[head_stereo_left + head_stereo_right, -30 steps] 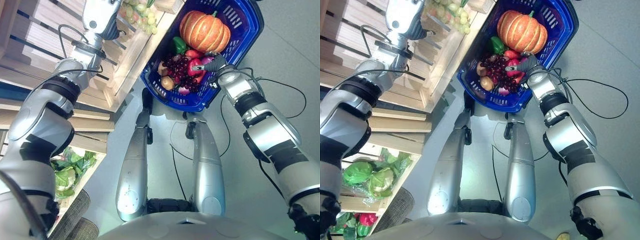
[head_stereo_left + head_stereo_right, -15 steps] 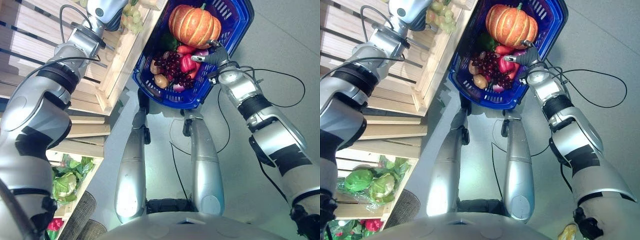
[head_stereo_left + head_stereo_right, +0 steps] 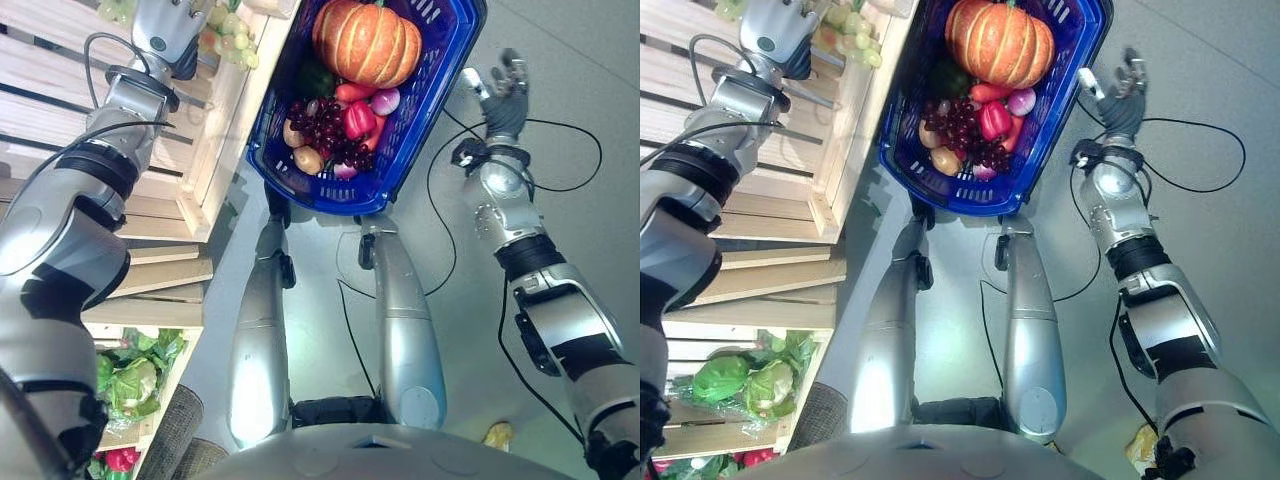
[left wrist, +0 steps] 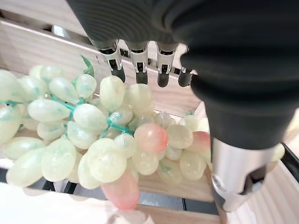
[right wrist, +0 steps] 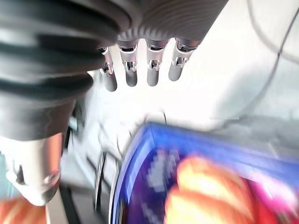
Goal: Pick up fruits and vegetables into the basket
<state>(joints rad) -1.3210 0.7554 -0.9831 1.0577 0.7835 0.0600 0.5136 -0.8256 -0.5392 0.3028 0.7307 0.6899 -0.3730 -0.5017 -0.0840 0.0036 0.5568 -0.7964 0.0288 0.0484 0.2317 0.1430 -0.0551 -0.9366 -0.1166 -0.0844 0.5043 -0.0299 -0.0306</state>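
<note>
Blue basket (image 3: 420, 130) is sitting left of the right hand (image 3: 503, 88), holding a pumpkin (image 3: 366, 42), dark grapes (image 3: 320, 125), a red pepper (image 3: 358, 119) and an onion (image 3: 384, 100). Right hand is hovering beside it, fingers spread, empty. Left hand (image 3: 165, 30) is reaching into the wooden crate (image 3: 225, 120), fingers extended above green grapes (image 4: 93, 135).

Both arms are silver-grey shells broken by black bands at the joints. The left hand (image 4: 205, 70) wears a dark ribbed cover over its palm and thumb base; its silver fingers (image 4: 114, 58) end in dark tips, the thumb a smooth silver cylinder. The right hand (image 3: 503, 92) matches, with the same dark ribbed cover and dark-tipped silver fingers (image 5: 131, 65).
</note>
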